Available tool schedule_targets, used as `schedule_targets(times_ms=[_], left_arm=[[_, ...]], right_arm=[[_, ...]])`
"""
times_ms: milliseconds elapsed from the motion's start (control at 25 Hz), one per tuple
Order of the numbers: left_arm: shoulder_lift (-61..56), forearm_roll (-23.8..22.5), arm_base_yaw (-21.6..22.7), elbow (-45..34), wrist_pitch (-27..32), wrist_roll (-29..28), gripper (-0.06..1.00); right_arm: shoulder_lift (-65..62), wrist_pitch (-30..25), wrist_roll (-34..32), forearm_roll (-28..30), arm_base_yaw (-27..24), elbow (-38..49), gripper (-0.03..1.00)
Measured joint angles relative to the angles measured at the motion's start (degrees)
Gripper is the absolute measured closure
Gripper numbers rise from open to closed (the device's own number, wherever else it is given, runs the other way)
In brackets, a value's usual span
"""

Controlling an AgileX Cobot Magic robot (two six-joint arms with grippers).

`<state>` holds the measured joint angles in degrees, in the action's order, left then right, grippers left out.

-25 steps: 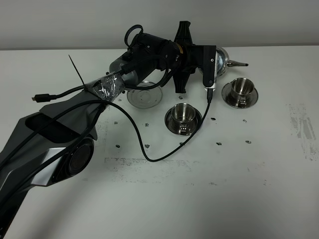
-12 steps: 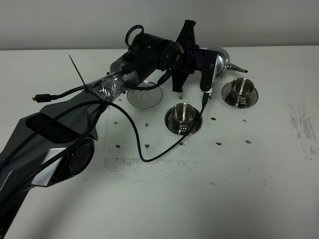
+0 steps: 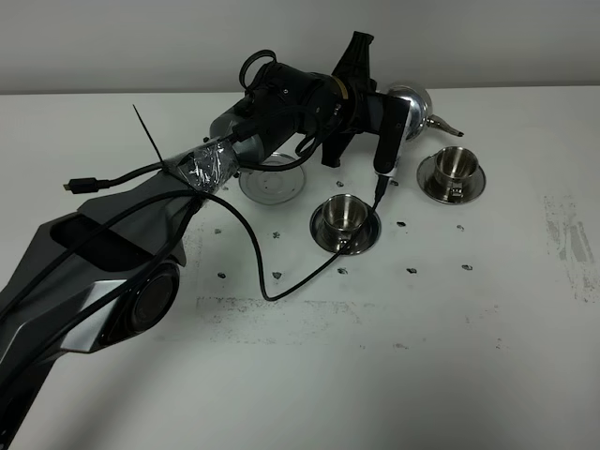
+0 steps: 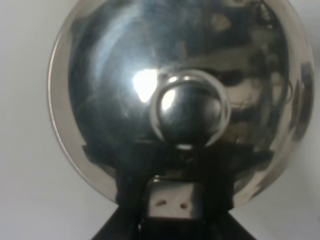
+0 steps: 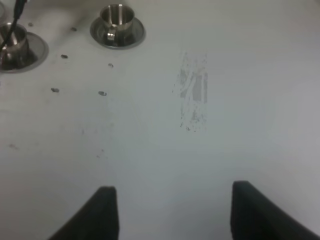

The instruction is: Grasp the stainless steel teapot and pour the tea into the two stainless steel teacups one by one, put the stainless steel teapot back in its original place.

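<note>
The stainless steel teapot [image 3: 415,100] hangs in the air at the back, its thin spout [image 3: 447,124] pointing down toward the right teacup [image 3: 454,166]. My left gripper [image 3: 399,111] is shut on it; the handle is hidden. In the left wrist view the knobbed lid [image 4: 189,107] fills the frame above the gripper [image 4: 175,175]. The second teacup [image 3: 344,215] stands on its saucer nearer the front. The round coaster [image 3: 272,178] lies bare under the arm. My right gripper [image 5: 175,215] is open and empty over bare table. No tea shows.
A black cable [image 3: 281,286] loops from the left wrist down across the table past the near cup. Small dark specks and scuffs [image 3: 567,239] mark the white table. Both cups [image 5: 117,17] [image 5: 12,42] show far off in the right wrist view.
My left gripper has turned and shifted slightly back with the teapot, so the spout now dips toward the right cup. The cups and coaster have not moved.
</note>
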<state>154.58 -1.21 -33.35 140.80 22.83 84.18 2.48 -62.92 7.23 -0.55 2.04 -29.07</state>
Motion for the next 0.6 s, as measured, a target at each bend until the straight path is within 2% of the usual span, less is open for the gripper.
schedule_targets(times_ms=[600], left_arm=[[1.29,0.01,-0.23,0.04,-2.15,4.22,0.75]], right_arm=[[0.0,0.0,0.0,0.1,0.0,0.0,0.46]])
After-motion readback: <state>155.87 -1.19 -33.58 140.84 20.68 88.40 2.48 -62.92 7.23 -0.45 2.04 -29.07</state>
